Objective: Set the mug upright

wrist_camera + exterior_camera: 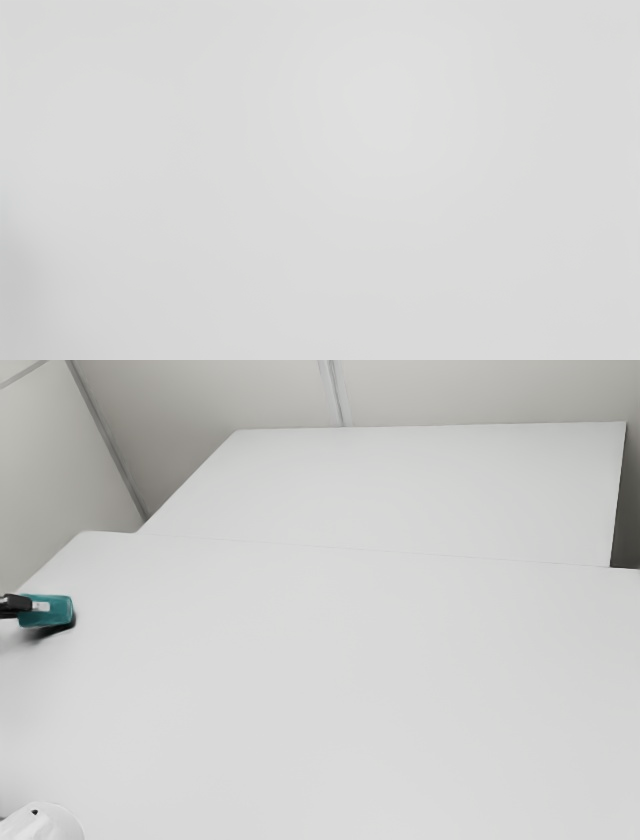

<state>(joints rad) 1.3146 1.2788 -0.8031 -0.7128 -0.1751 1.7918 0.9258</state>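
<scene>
The black gripper (15, 604) reaches in from the exterior view's left edge, low over the table, its light grey end overlapping a teal mug (61, 611). The mug shows as a teal, roughly boxy shape with a dark shadow under its lower edge; part of it is hidden behind the gripper. Its handle and opening cannot be made out, nor can its exact tilt. Whether the gripper holds it or just stands in front of it, I cannot tell.
The pale table (330, 680) stretches to the exterior view's right, with another white surface (400, 490) behind it. A rounded white part (45, 826) shows at the lower left corner. In the wrist view, a soft shadow darkens the pale surface (380, 150) along one side.
</scene>
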